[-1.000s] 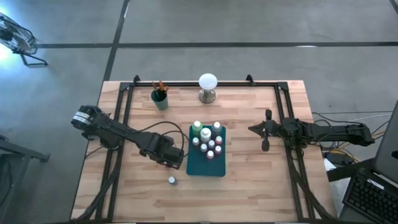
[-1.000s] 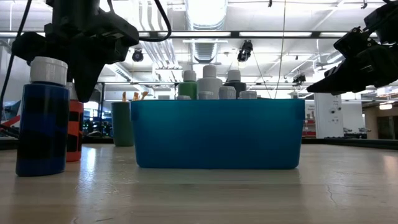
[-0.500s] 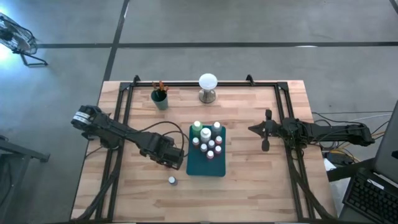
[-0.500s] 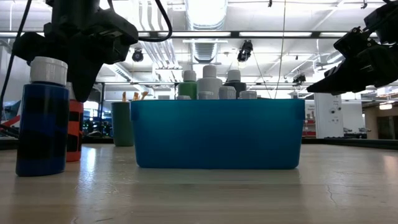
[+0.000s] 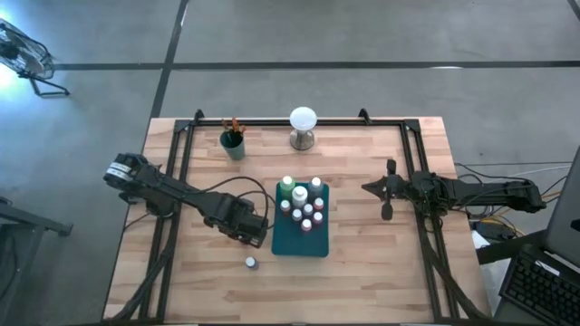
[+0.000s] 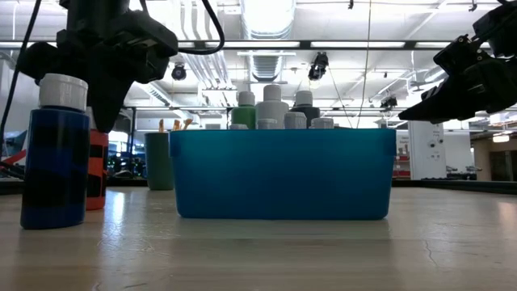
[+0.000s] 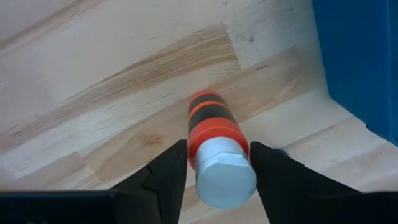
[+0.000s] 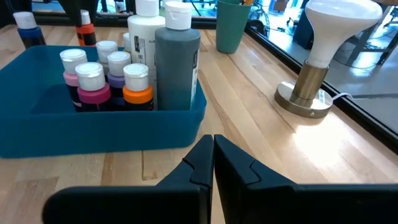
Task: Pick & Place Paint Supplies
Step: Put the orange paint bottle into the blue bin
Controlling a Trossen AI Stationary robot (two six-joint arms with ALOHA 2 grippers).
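Seemingly untouched, the red bottle (image 7: 213, 134) stands between the left gripper (image 7: 214, 165) fingers, parted; right gripper (image 8: 213, 155) closed, empty.

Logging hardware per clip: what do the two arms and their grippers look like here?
Both arms are matte black, jointed, with black cables looping alongside. The left arm has a white-marked joint near its base. The left gripper and right gripper each have two dark, tapered fingers without markings.
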